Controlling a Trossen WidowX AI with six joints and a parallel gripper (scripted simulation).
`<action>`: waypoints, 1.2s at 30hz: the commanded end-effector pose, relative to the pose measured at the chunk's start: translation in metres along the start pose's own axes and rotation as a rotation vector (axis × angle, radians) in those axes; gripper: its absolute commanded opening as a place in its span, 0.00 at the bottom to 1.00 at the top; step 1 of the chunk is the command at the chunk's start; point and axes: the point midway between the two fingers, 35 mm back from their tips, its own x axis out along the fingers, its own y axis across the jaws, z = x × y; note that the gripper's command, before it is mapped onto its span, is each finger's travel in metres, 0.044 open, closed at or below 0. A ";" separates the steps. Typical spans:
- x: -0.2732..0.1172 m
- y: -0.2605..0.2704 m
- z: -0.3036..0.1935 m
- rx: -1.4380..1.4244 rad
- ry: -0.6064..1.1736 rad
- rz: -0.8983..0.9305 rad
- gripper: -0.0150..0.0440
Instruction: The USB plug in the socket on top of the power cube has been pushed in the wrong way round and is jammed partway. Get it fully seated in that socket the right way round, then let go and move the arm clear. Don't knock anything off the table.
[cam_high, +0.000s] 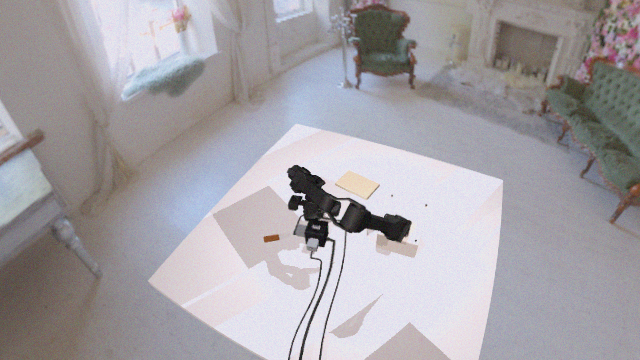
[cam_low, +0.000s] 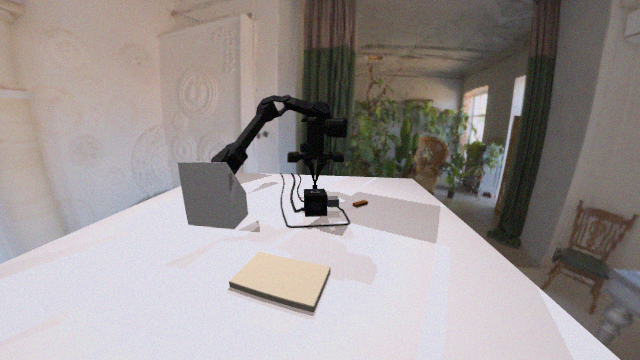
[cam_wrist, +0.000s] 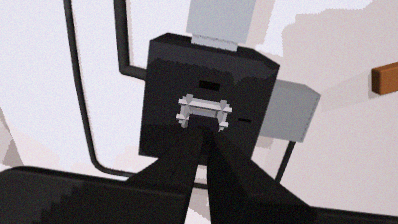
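Note:
The black power cube (cam_high: 311, 234) (cam_low: 315, 205) (cam_wrist: 167, 90) stands upright on the table. A silver socket rim (cam_wrist: 205, 105) shows on its top in the wrist view. My gripper (cam_low: 315, 186) (cam_wrist: 204, 138) points straight down over the cube's top, its fingertips nearly together at the near side of the rim. It is shut on the USB plug, a small dark shape mostly hidden by the fingers. How deep the plug sits and which way round it is cannot be told.
Grey plugs (cam_wrist: 220, 20) (cam_wrist: 290, 111) stick out of two cube sides. Black cables (cam_high: 327, 280) (cam_low: 320, 226) (cam_wrist: 80, 85) run around it. An orange block (cam_high: 271, 238) (cam_low: 360, 203) (cam_wrist: 386, 79) lies nearby. A tan slab (cam_high: 357, 184) (cam_low: 282, 280) and a grey panel (cam_low: 210, 195) stand farther off.

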 end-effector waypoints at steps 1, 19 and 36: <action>0.000 -0.001 0.001 0.002 -0.003 -0.004 0.25; 0.002 -0.001 0.001 0.002 -0.003 -0.004 0.25; 0.004 -0.001 0.001 0.002 -0.003 -0.004 0.25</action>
